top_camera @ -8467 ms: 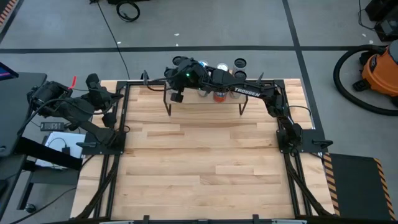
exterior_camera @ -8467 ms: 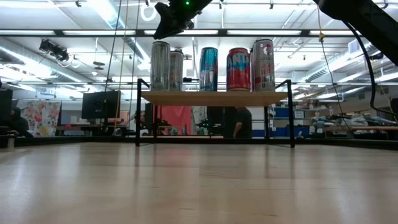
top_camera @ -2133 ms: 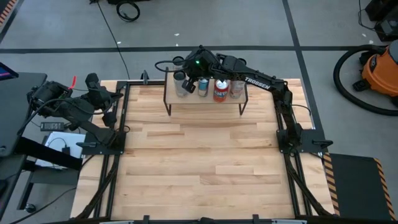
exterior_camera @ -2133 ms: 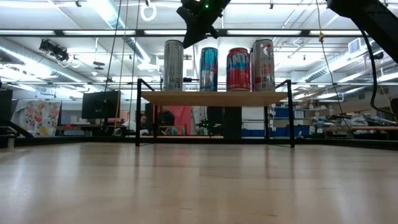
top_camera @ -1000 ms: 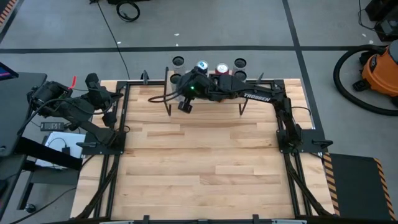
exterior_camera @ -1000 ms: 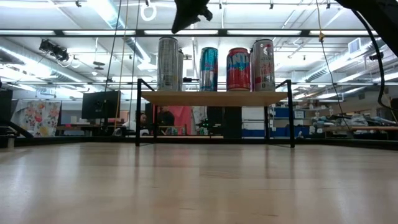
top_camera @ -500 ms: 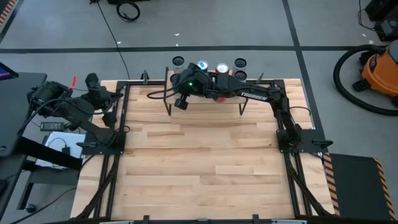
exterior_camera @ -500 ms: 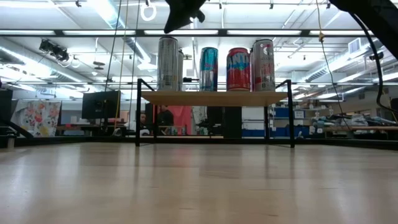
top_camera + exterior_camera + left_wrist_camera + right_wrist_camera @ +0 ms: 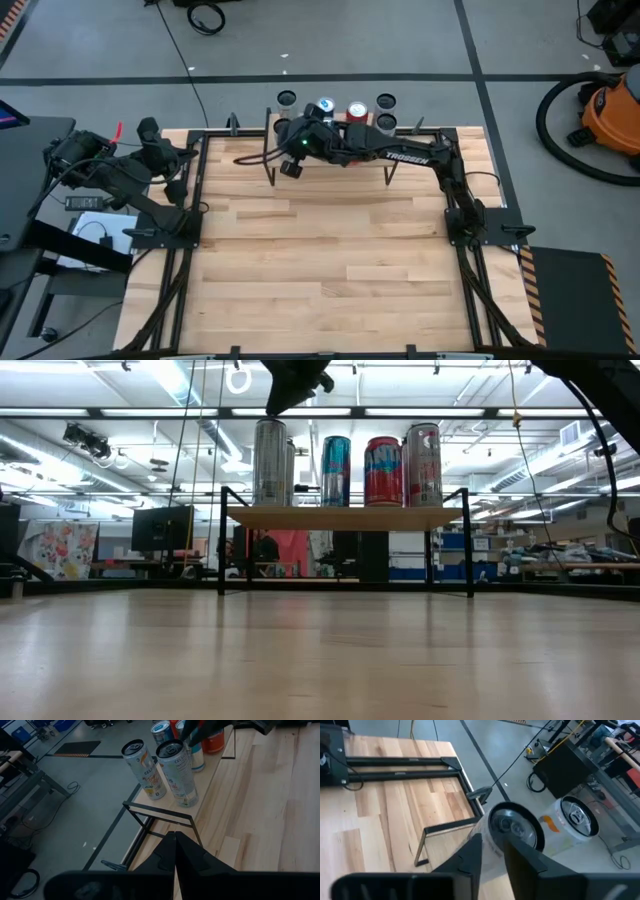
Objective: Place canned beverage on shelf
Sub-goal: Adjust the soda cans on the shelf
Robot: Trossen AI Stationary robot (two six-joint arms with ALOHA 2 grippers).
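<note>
My right claw (image 9: 492,851) hovers above the silver can (image 9: 268,461) standing upright at the left end of the shelf (image 9: 345,516) — fingers slightly spread around its top, apparently releasing — while my left claw (image 9: 174,851), pressed together, waits at the desk (image 9: 330,260) edge.

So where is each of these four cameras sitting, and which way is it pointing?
High view: overhead, looking straight down on the table, both arms, and the right gripper at the shelf.
Low view: at tabletop height, looking level at the shelf and its cans.
Left wrist view: on the parked left arm, past its shut left gripper, towards the cans.
Right wrist view: on the right arm, looking down on a can top.
All four show cans.
</note>
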